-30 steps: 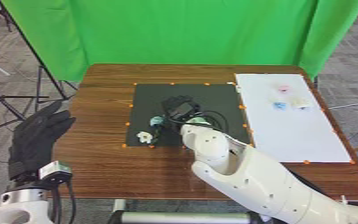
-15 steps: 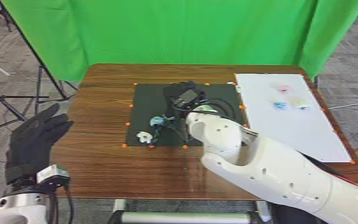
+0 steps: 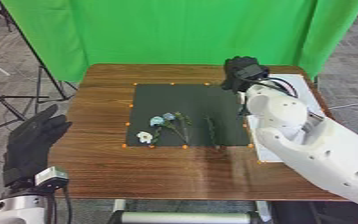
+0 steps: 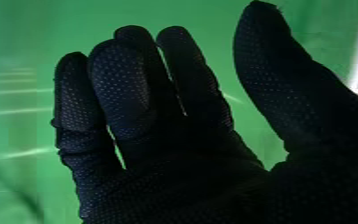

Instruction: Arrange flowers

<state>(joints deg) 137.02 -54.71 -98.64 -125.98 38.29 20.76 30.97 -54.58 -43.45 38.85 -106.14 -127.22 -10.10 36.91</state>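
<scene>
Flowers [image 3: 157, 121] were seen laid on the black mat [image 3: 184, 97] near the centre of the frame, in the head view. A white flower [image 3: 144, 137] was placed at the mat's lower left, with blue blooms [image 3: 168, 116] set just above and to its right. Below and to the right of these, thin green stems [image 3: 182, 131] were spread, and a dark green sprig [image 3: 212, 131] was laid farther right, apart from them. The right hand [image 3: 242, 70] was held at the upper right of the frame, by the mat's upper right corner and the white sheet [image 3: 302, 85]; its grasp was released, with fingers straightened and thumb spread apart. The left hand [image 3: 33, 140] was held at the frame's left, beside the table [image 3: 193, 172], also released, its fingers extended.
</scene>
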